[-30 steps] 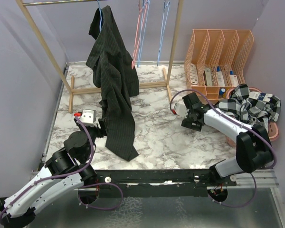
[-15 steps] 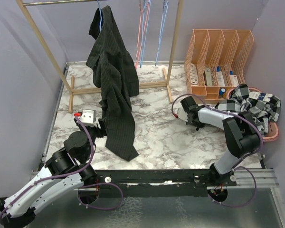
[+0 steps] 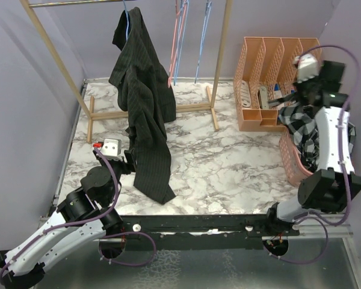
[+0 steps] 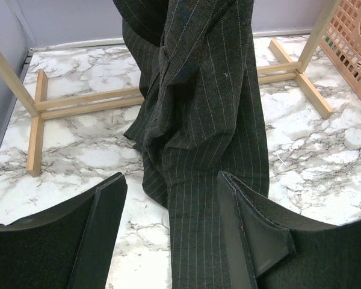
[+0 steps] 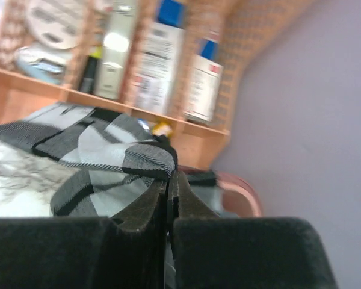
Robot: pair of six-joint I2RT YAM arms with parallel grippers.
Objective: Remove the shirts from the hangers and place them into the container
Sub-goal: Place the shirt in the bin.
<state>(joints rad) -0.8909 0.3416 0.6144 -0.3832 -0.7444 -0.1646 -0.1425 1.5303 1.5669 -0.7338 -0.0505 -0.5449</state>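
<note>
A black pinstriped shirt point(image 3: 143, 102) hangs from a light blue hanger point(image 3: 127, 13) on the rack, its tail reaching the table. My left gripper point(image 3: 127, 161) is held well above the table beside the shirt, open. In the left wrist view the shirt point(image 4: 210, 120) hangs between and beyond the left gripper's point(image 4: 171, 180) fingers without touching them. My right gripper point(image 3: 293, 95) is raised over the salmon-pink container point(image 3: 289, 159), shut on a fold of the checked shirt point(image 3: 305, 129), which trails down into it. The right wrist view shows the right gripper point(image 5: 170, 177) pinching the checked shirt point(image 5: 117, 156).
Bare pink and light blue hangers point(image 3: 179, 42) hang from the wooden rack point(image 3: 219, 60), whose feet point(image 4: 84, 99) lie on the marble table. A peach file organizer point(image 3: 259, 60) with bottles stands behind the container, close to my right gripper.
My right arm swung from the right side of the table up to the far right, shut its jaws on the checked shirt and pulled it upward. The left arm stayed still.
</note>
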